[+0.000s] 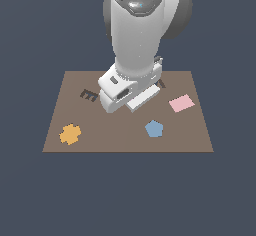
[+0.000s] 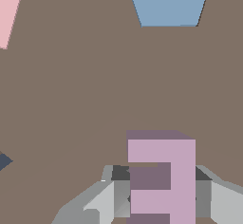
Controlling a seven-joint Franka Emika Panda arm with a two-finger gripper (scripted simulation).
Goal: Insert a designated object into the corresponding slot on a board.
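The designated object (image 2: 163, 180), a pale lilac E-shaped block, sits between my gripper's (image 2: 161, 192) two grey fingers (image 2: 116, 194), whose pads touch its two sides just above the board (image 2: 95, 90). In the exterior view the arm's white hand (image 1: 125, 92) hangs low over the middle of the board (image 1: 125, 142) and hides both block and fingers. The slot (image 1: 89, 95), a dark E-shaped recess, lies towards the exterior view's left of the hand and is out of the wrist view.
A pink square (image 1: 181, 103) (image 2: 9, 9) and a blue pentagon (image 1: 154, 128) (image 2: 168, 2) lie on the board at the exterior view's right. An orange cross-shaped piece (image 1: 70, 134) sits near the front left corner. A dark recess (image 1: 161, 84) shows partly behind the hand.
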